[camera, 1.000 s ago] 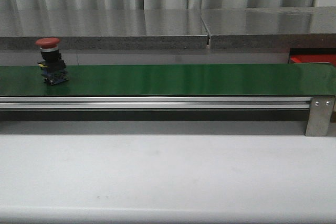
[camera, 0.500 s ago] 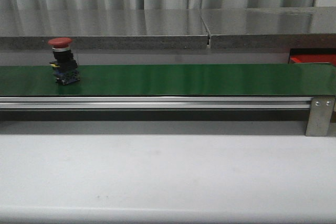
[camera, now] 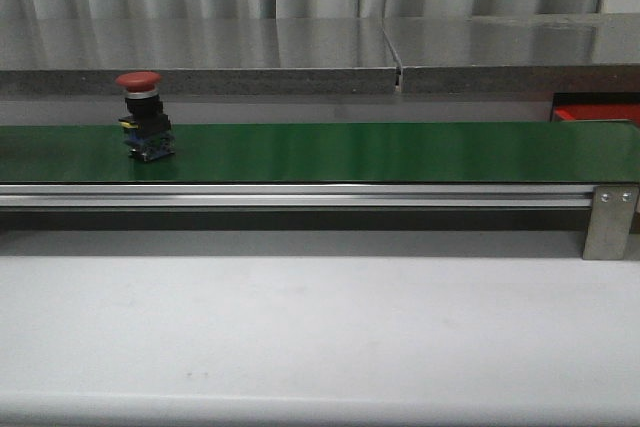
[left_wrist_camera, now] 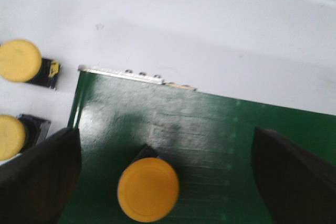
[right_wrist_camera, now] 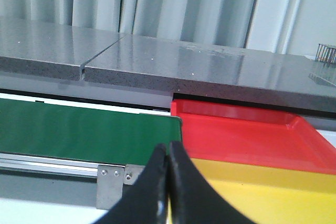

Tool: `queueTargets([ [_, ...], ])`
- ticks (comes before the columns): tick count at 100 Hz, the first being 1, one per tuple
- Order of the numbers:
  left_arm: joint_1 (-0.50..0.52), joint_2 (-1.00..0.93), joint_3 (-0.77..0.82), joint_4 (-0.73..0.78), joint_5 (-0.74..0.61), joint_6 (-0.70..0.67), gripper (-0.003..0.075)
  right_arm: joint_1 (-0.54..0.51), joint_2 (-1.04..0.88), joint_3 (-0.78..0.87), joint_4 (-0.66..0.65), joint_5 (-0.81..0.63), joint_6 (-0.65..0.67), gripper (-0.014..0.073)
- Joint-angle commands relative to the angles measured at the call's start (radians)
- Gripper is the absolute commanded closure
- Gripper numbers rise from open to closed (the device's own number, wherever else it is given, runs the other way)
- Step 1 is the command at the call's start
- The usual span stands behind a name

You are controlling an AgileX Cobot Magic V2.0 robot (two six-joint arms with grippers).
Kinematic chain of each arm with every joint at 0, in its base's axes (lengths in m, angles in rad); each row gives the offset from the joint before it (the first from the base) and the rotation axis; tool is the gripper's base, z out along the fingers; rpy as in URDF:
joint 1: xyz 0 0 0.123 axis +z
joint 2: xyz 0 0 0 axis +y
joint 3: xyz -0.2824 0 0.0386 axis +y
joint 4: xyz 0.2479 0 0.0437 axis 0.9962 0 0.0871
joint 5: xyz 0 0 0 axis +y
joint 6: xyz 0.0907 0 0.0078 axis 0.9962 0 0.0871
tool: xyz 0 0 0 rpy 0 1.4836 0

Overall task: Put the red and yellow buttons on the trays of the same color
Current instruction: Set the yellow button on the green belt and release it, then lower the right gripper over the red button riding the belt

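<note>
**Riding the belt: one red button, trays waiting at the far end**

Standing upright on the green conveyor belt (camera: 330,152), a red mushroom-head push button (camera: 144,115) sits at the left of the front view, its black and blue switch body resting on the belt surface. At the right edge of that frame a sliver of the red tray (camera: 597,112) shows beyond the belt's end, behind the metal end bracket (camera: 610,219).

In the right wrist view the red tray (right_wrist_camera: 247,135) fills the centre right, flat and straight-edged, just beside the belt's end (right_wrist_camera: 84,129). Below it in the frame lies a yellow surface (right_wrist_camera: 252,195), touching the red tray's near edge; it looks like a yellow tray, only partly seen. The right gripper (right_wrist_camera: 168,182) has its two black fingers pressed together with nothing between them.

In the left wrist view the left gripper (left_wrist_camera: 165,177) is spread wide, its dark fingers (left_wrist_camera: 42,179) at the lower corners of the frame, grasping nothing. Between them, at lower centre, a yellow push button (left_wrist_camera: 148,188) stands on a green surface (left_wrist_camera: 210,145). Two more yellow buttons (left_wrist_camera: 19,60) (left_wrist_camera: 10,137) rest on the white table (left_wrist_camera: 210,35) at the left edge.
</note>
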Motion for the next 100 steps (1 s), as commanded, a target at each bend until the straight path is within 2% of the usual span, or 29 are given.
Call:
queueTargets([
  [1, -0.039, -0.125, -0.020, -0.011, -0.071, 0.011, 0.0101, -0.006, -0.014, -0.022, -0.009, -0.081, -0.003, 0.0662],
  [18, -0.114, -0.282, 0.074, 0.033, -0.161, 0.011, 0.0101, -0.006, -0.014, -0.022, -0.009, -0.081, -0.003, 0.0662],
  [32, -0.167, -0.448, 0.241, 0.035, -0.293, 0.011, 0.0101, -0.006, -0.014, -0.022, -0.009, -0.081, -0.003, 0.0662],
  [43, -0.197, -0.585, 0.420, 0.035, -0.410, 0.012, 0.0101, -0.006, -0.014, -0.022, -0.009, -0.081, -0.003, 0.0662],
  [79, -0.198, -1.097, 1.064, 0.029, -0.736, 0.012, 0.0101, -0.006, -0.014, -0.022, -0.009, -0.083, -0.003, 0.0662],
  [100, -0.196, -1.354, 1.328, 0.029, -0.795, 0.012, 0.0104, -0.006, -0.014, -0.022, -0.009, -0.083, -0.003, 0.0662],
])
